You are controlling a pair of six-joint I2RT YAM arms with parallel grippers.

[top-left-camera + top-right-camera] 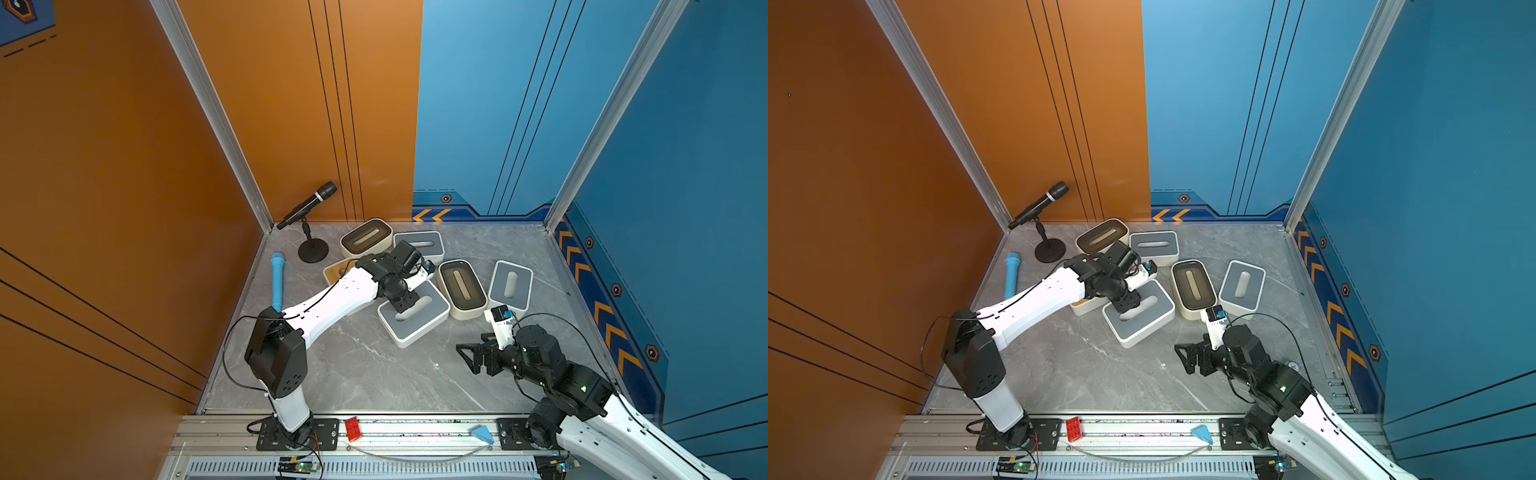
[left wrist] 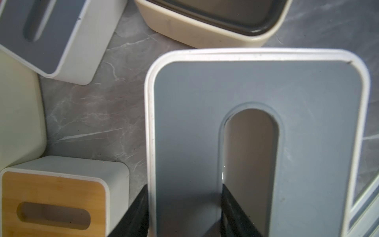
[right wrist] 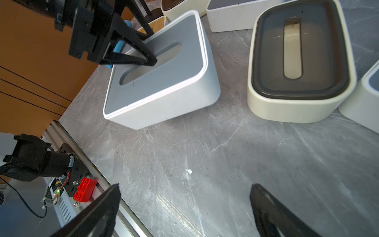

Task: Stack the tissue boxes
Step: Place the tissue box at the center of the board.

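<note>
On the marble table (image 1: 365, 374) nothing is stacked yet: the left gripper (image 1: 402, 306) clamps one grey-lidded box (image 1: 424, 328) by its slot edge, five other boxes (image 1: 462, 291) lie singly around it, and the right gripper (image 1: 467, 358) hangs nearby, jaws apart.

Matt grey lid (image 2: 307, 92), smooth white plastic walls on box (image 2: 256, 54) in left gripper (image 2: 184, 192); beside it, wood-grain bamboo lid (image 2: 51, 190); glossy marbled tabletop (image 3: 205, 164).

In a top view, a white grey-lidded tissue box (image 1: 428, 325) sits askew at centre; right of it lie a cream brown-lidded box (image 1: 461, 289) and a second grey-lidded box (image 1: 510, 284); above sit another brown-lidded box (image 1: 366, 237), a third grey-lidded box (image 1: 419, 243) and a half-hidden bamboo-lidded box (image 1: 334, 270); none stacked.
</note>
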